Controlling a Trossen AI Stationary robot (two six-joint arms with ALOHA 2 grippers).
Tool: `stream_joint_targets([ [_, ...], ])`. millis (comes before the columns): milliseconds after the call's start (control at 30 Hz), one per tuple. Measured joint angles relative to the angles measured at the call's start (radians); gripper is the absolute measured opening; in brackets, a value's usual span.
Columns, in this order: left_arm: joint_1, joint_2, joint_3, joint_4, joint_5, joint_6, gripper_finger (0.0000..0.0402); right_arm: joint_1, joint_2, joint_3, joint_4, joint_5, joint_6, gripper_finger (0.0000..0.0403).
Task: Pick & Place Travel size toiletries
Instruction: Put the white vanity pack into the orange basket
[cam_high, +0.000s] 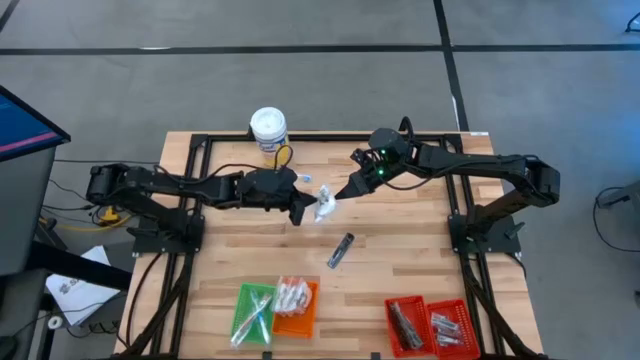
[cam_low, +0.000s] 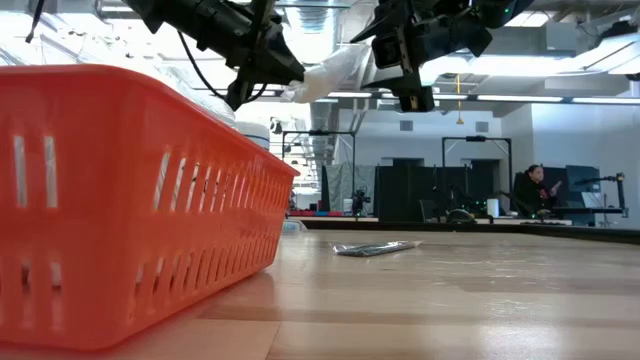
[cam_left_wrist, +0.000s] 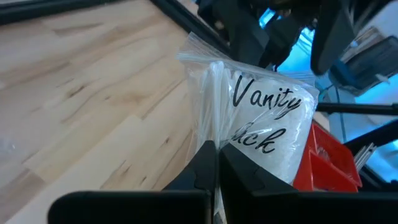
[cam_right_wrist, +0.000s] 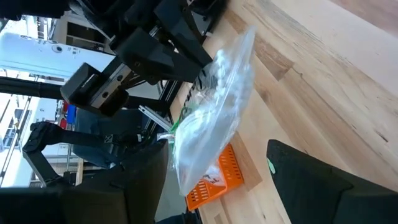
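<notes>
A clear crinkly packet (cam_high: 324, 206) with white contents and dark script print hangs above the table's middle. My left gripper (cam_high: 300, 210) is shut on it from the left. My right gripper (cam_high: 346, 190) is open at the packet's other end; in the right wrist view the packet (cam_right_wrist: 217, 106) reaches between its spread fingers. A slim dark tube (cam_high: 341, 250) lies flat on the wood nearer the front, also seen as the tube (cam_low: 375, 248) in the low view. My left gripper (cam_left_wrist: 216, 149) pinches the packet's clear plastic side edge (cam_left_wrist: 210, 121) between its two fingers. The fingers come from the table's left, slanting a little downward. The packet (cam_low: 335, 68) is lifted clear of the table and sticks out beyond the fingertips. My right gripper: I cannot tell whether a finger (cam_right_wrist: 149, 177) touches the packet's lower end.
A white-lidded tub (cam_high: 269, 128) stands at the far edge. Along the near edge sit a green tray (cam_high: 240, 318), an orange tray (cam_high: 296, 322) and two red trays (cam_high: 430, 325), all holding items. Bare wood lies around the dark tube.
</notes>
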Motion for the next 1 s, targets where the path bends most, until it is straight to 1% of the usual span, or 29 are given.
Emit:
stream_joint_targets([
  [300,0.036,0.000,0.000,0.019,0.032,0.003,0.0000,0.000,0.000,0.000,0.023,-0.001,0.000,0.0262],
  [400,0.037,0.000,0.000,0.023,0.032,0.005,0.0000,0.000,0.000,0.000,0.023,-0.003,0.000,0.0252],
  [500,0.037,0.000,0.000,0.026,0.032,0.008,0.0000,0.000,0.000,0.000,0.023,-0.004,0.000,0.0233],
  [600,0.037,0.000,0.000,0.027,0.032,0.010,0.0000,0.000,0.000,0.000,0.023,-0.004,0.000,0.0205],
  [700,0.037,0.000,0.000,0.034,0.032,0.010,0.0000,0.000,0.000,0.000,0.023,-0.004,-0.003,0.0168],
  [1000,0.037,0.000,0.000,0.045,0.031,0.010,0.0000,0.000,0.000,0.000,0.029,-0.007,-0.049,0.0035],
])
